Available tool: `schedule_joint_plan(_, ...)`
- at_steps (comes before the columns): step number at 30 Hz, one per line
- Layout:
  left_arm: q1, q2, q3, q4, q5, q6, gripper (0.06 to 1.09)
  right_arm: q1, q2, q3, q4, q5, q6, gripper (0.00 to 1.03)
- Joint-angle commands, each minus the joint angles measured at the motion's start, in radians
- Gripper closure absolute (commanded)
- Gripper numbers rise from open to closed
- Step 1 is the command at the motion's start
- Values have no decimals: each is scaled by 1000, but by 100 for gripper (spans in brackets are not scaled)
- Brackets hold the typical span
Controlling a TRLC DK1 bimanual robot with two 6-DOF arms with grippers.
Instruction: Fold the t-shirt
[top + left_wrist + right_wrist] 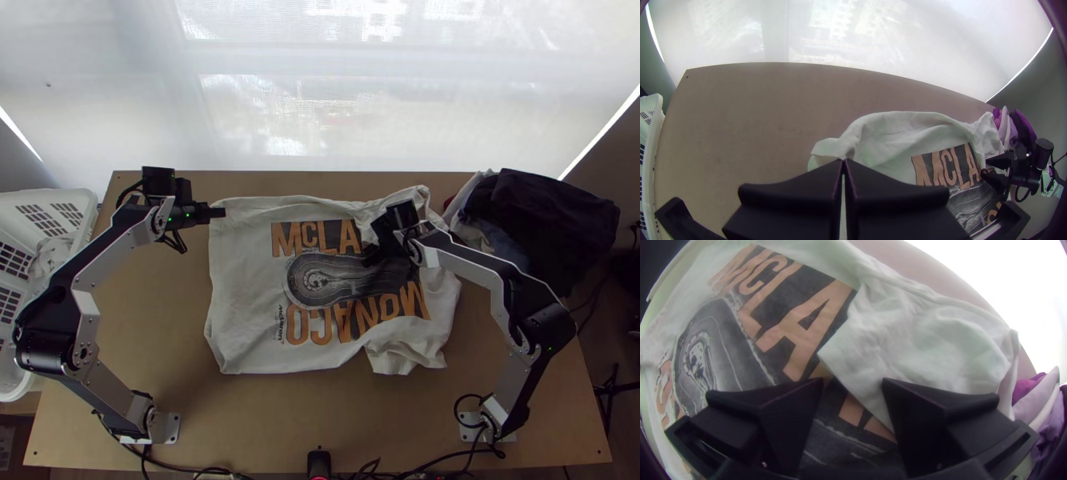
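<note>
In the top view, the shirt [248, 296] is lying spread across the middle of the tabletop [272, 408], its right side rumpled; the left hand [222, 213] is resting clenched at the shirt's upper left corner, and the right hand [374, 242] is hanging over the print. A basket [86, 200] is standing at the left edge and a clothes pile [552, 216] is sitting near the upper right, so a wide sweep that way could be snagging it. In the left wrist view, the left hand's fingers are pressing together by a rumpled edge; whether they are pinching cloth, I can't tell. In the right wrist view, the right hand is gaping, released, with the edge of a turned-over flap [924, 351] lying between its fingers. Catching only that top layer, low and square, then opening it flat before folding, would be wise; pinching deeper risks bunching the print.
</note>
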Motion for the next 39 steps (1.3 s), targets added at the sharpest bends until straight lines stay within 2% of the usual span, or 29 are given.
schedule_joint_plan(1, 6, -5, 0, -1, -1, 4, 105, -5, 38, 48, 2, 11, -20, 82)
schedule_joint_plan(3, 9, -5, 0, -4, -1, 5, 105, -5, 38, 57, 2, 28, -35, 100)
schedule_joint_plan(12, 20, -8, 0, -5, 1, 5, 105, -25, -48, 63, 0, 37, -37, 100)
schedule_joint_plan(20, 28, -7, 41, -9, 1, 2, 105, -97, -104, 132, -34, 37, -32, 100)
schedule_joint_plan(27, 65, 4, 106, -28, 1, 2, 105, -139, -64, 304, -91, 35, -38, 100)
schedule_joint_plan(39, 189, 82, 273, -78, 15, 4, 105, -136, 138, 641, -187, 35, -55, 100)
